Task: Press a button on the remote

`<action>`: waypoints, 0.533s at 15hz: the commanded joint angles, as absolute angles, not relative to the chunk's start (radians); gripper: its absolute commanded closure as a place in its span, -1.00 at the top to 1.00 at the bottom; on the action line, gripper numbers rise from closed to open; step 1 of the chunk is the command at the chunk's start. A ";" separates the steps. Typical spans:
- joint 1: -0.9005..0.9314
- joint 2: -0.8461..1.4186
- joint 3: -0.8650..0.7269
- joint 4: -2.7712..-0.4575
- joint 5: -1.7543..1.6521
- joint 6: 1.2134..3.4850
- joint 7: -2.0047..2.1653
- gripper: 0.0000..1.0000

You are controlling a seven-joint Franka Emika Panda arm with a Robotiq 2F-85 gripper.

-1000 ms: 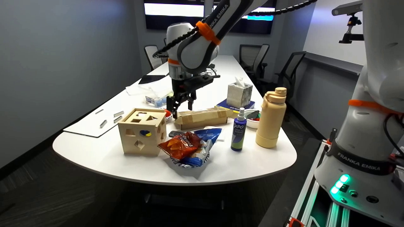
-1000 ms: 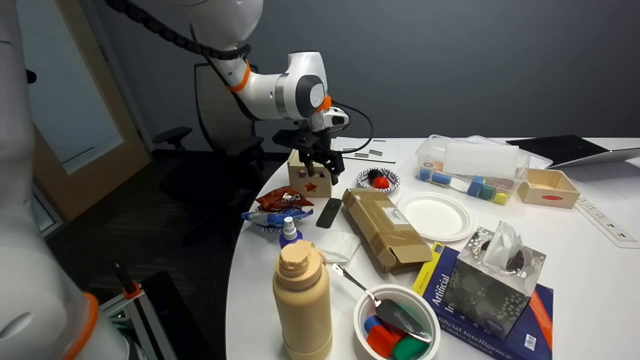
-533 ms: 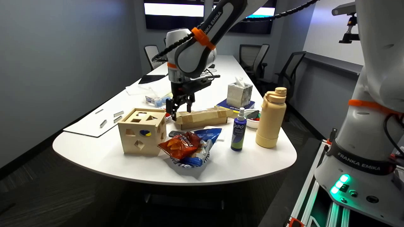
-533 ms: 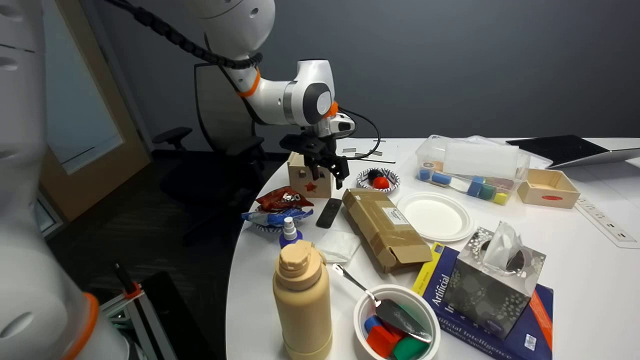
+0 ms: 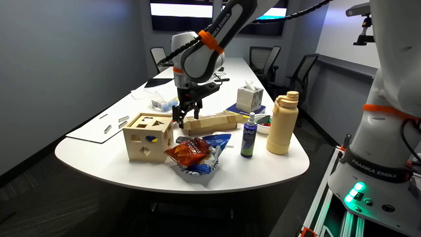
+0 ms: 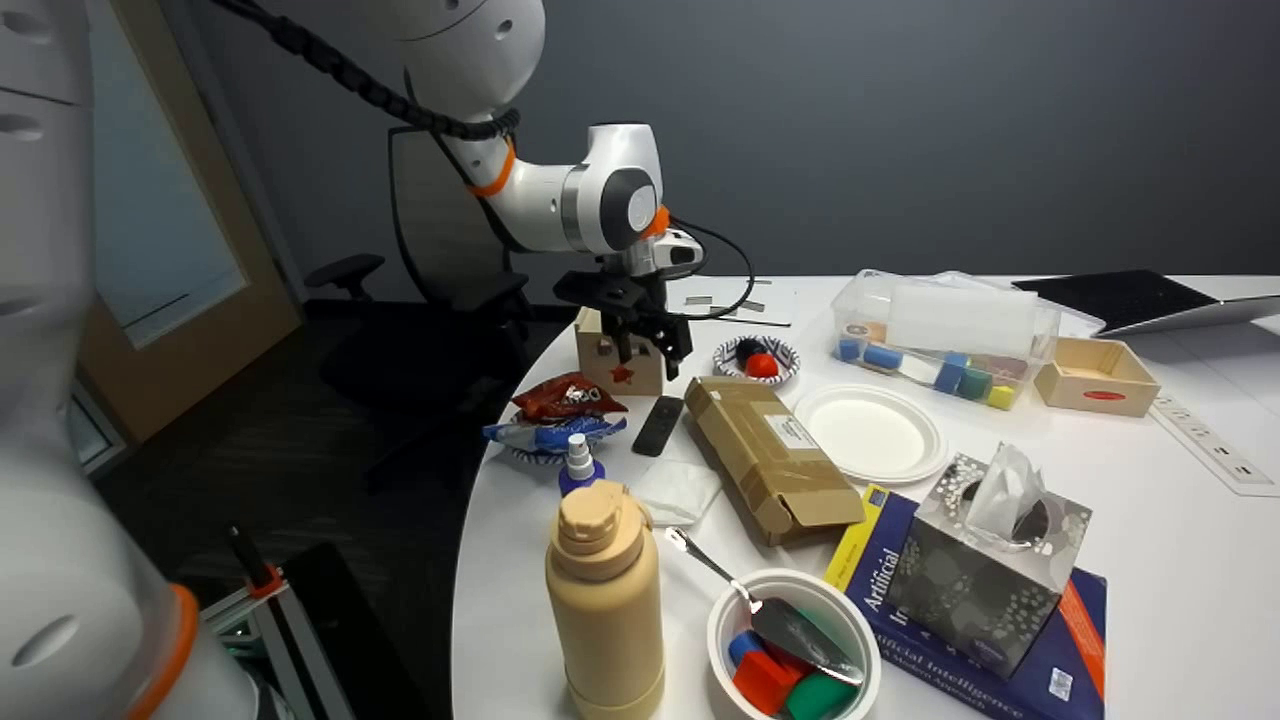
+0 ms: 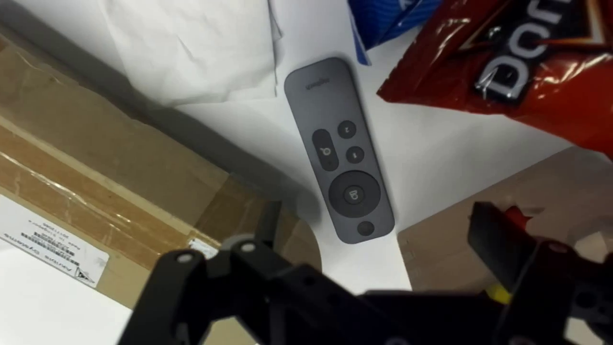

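I hold the gripper (image 7: pixel 380 225) above the surface (image 5: pixel 105 154) by an end of the cardboard box (image 6: pixel 765 450), with its fingers (image 7: pixel 498 242) standing well apart. In my wrist view the remote (image 7: pixel 337 110) lies flat just beside that box, buttons (image 7: pixel 354 193) facing up. A white napkin (image 7: pixel 196 48) lies near the box on that same side, and the white plate (image 6: pixel 873 434) is on the box's opposite side.
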State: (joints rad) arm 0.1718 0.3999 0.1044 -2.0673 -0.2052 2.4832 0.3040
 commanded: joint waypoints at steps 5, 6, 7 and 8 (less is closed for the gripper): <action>0.215 0.427 0.079 -2.060 -0.199 2.491 0.277 -0.17; 0.217 0.431 0.076 -2.059 -0.197 2.497 0.281 -0.30; 0.214 0.437 0.077 -2.055 -0.189 2.506 0.275 -0.48; 0.213 0.441 0.076 -2.052 -0.187 2.514 0.275 -0.61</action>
State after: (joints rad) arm 0.2026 0.4250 0.0927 -2.0672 -0.2055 2.4889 0.2889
